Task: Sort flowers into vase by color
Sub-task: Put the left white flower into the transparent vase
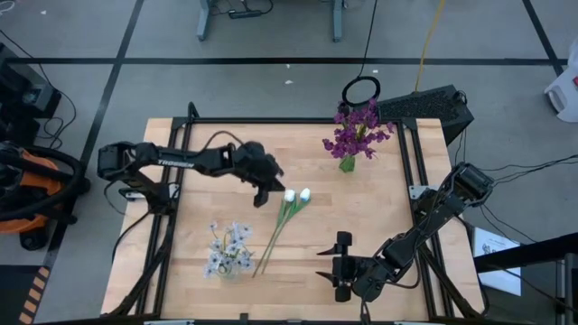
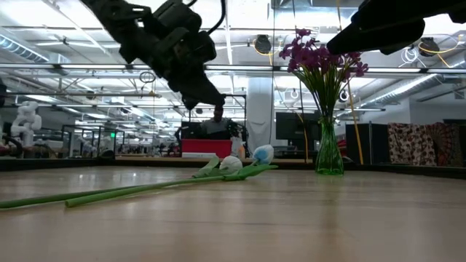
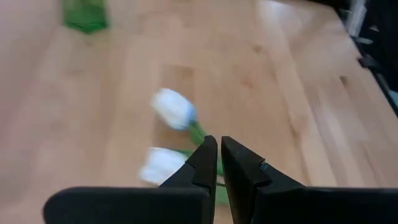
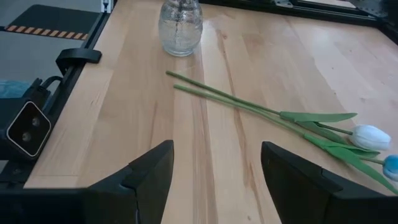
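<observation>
Two white tulips (image 1: 296,196) lie mid-table, stems running toward the near edge. The left gripper (image 1: 262,196), fingers closed and empty, hovers just left of them; the right gripper (image 1: 342,264) waits open near-right. No writing legible.

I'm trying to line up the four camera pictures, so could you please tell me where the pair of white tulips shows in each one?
High view: white tulips lie mid-table, buds just below the left gripper.
Low view: buds at centre, stems running left.
Left wrist view: buds just beyond the shut fingertips.
Right wrist view: stems cross the middle, buds at the right edge.
Shared landmark: the tulip buds themselves.
</observation>
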You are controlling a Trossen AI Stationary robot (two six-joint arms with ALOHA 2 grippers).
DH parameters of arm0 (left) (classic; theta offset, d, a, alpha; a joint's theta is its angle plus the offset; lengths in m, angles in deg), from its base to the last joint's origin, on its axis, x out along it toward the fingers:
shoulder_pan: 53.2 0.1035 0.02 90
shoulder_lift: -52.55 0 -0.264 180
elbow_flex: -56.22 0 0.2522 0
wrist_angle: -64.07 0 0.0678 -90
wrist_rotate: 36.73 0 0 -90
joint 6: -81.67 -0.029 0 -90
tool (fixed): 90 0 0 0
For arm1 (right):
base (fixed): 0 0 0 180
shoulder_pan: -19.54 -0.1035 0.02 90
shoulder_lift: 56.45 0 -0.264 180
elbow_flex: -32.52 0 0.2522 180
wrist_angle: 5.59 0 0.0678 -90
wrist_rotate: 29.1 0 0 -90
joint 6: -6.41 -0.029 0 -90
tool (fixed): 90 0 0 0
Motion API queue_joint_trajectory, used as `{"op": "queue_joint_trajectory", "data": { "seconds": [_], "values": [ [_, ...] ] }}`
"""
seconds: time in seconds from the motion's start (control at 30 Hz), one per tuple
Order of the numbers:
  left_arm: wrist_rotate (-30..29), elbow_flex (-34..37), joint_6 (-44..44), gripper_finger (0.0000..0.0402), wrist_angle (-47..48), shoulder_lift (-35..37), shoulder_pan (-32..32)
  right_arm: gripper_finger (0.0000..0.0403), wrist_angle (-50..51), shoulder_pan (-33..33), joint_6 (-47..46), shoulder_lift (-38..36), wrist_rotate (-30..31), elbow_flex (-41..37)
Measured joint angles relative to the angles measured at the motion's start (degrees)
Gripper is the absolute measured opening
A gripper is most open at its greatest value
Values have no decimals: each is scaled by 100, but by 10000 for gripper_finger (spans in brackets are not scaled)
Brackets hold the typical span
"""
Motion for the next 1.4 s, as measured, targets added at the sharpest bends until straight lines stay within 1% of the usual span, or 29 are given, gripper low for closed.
{"op": "queue_joint_trajectory", "data": {
  "seconds": [0.17,0.4,0.67,0.83,1.0,1.2,1.3,1.4],
  "values": [
    [-96,496,182,27,-826,0,-300,233,2,0,-6,0,0,0],
    [-286,850,263,28,-1039,0,-623,233,0,0,-5,0,1,0],
    [-1142,874,893,28,-1109,-322,-1250,233,0,0,-14,0,-1,0],
    [-1836,881,1270,28,-1013,-593,-1633,233,0,0,-36,0,-2,0],
    [-2040,881,1735,28,-988,-717,-1880,233,0,0,-42,0,-4,0],
    [-2413,881,1857,29,-1003,-715,-2153,233,-2,0,-42,0,-4,0],
    [-2647,881,2008,48,-1000,-715,-2262,233,-1,-1,-42,0,-4,0],
    [-2765,881,2268,90,-998,-715,-2370,233,0,-2,-42,0,-4,0]
  ]
}}
